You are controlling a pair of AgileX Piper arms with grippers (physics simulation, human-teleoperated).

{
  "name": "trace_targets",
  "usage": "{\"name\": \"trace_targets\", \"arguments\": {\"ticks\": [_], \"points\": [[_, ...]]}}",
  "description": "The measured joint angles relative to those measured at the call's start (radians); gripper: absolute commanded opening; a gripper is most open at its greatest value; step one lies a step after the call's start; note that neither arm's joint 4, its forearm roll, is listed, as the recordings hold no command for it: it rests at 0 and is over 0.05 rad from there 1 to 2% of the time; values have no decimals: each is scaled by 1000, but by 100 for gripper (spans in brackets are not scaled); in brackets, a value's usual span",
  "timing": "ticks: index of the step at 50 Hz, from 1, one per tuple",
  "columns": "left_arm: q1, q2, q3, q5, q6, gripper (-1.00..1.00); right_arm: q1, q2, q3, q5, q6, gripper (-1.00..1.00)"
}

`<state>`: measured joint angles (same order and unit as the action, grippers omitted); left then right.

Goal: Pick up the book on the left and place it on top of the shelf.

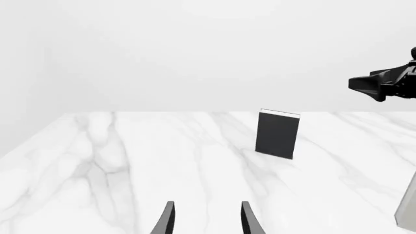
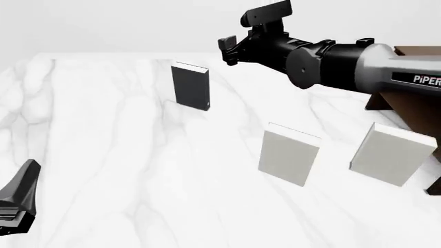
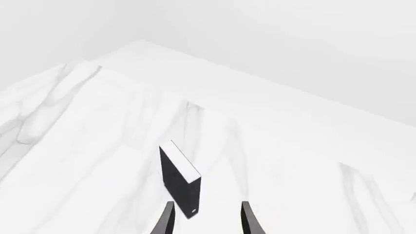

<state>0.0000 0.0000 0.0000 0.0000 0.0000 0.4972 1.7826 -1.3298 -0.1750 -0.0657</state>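
The book (image 2: 189, 86) is dark charcoal with a white page edge and stands upright on the marble table, left of centre and towards the back. It also shows in the left wrist view (image 1: 278, 134) and the right wrist view (image 3: 180, 179). My right gripper (image 2: 230, 49) hovers above and just right of the book, open and empty, and the book stands just beyond its fingertips (image 3: 167, 220). My left gripper (image 1: 206, 222) is open and empty, low at the table's near left, far from the book. Only part of the brown shelf (image 2: 415, 114) shows at the right edge, behind the right arm.
Two pale grey-white books (image 2: 289, 155) (image 2: 391, 155) stand upright at centre right and right, in front of the shelf. One pale book's edge (image 1: 408, 209) shows in the left wrist view. The right arm (image 2: 344, 64) spans the back right.
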Motion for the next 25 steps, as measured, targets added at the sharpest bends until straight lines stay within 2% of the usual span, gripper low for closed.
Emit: {"name": "trace_targets", "arguments": {"ticks": [25], "points": [[0, 0, 0, 0, 0, 100, -12, 141, -104, -18, 21, 100]]}}
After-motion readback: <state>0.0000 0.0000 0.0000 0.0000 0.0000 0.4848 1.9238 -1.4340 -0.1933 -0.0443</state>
